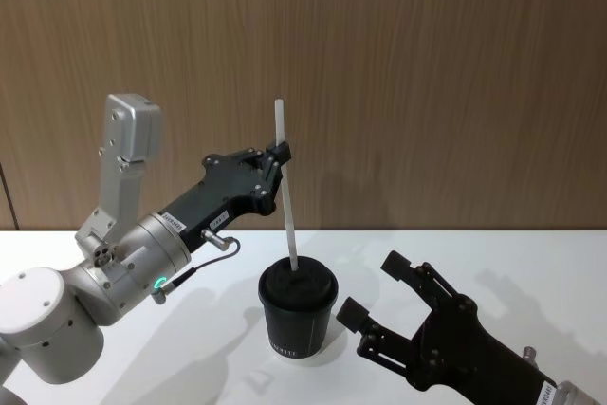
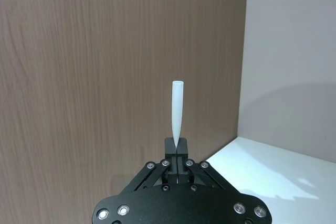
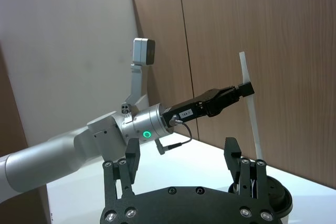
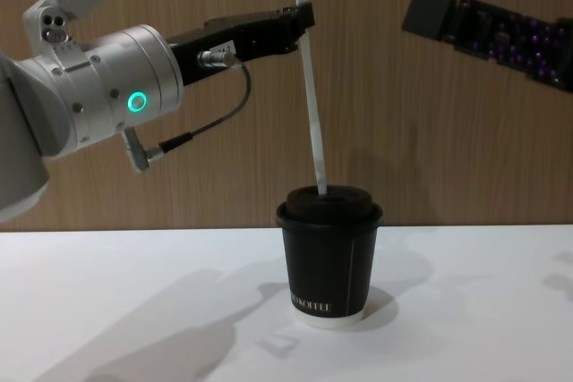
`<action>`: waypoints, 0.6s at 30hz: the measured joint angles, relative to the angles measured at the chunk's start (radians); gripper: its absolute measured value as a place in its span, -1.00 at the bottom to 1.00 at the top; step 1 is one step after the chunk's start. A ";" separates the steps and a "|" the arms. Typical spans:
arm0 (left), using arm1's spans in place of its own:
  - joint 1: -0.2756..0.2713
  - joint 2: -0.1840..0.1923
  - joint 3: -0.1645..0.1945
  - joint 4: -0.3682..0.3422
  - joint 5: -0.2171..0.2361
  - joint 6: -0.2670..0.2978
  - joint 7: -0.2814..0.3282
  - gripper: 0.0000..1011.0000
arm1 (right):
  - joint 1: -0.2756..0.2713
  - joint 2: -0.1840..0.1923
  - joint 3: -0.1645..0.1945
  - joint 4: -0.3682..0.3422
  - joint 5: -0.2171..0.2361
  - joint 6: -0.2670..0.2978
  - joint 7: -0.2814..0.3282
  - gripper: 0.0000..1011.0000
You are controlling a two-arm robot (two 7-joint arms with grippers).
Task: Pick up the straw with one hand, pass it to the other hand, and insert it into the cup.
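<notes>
The white straw [image 1: 287, 206] stands nearly upright, leaning slightly, with my left gripper [image 1: 282, 154] shut on its upper part. Its lower end meets the top of the domed lid of the black cup [image 1: 298, 315], which stands on the white table. In the chest view the straw [image 4: 311, 87] runs down from the left gripper [image 4: 303, 17] to the cup [image 4: 328, 257]; how deep it sits in the lid I cannot tell. My right gripper [image 1: 372, 288] hangs open and empty just right of the cup. The right wrist view shows the straw [image 3: 251, 114] beyond its spread fingers [image 3: 131, 153].
A white table [image 1: 190, 329] carries the cup and casts the arms' shadows. A brown wood-panel wall [image 1: 427, 73] rises right behind it. A white wall panel [image 2: 294, 51] stands to one side.
</notes>
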 joint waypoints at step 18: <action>0.006 0.001 -0.001 -0.013 0.011 0.030 -0.013 -0.99 | 0.000 0.000 0.000 0.000 0.000 0.000 0.000 0.98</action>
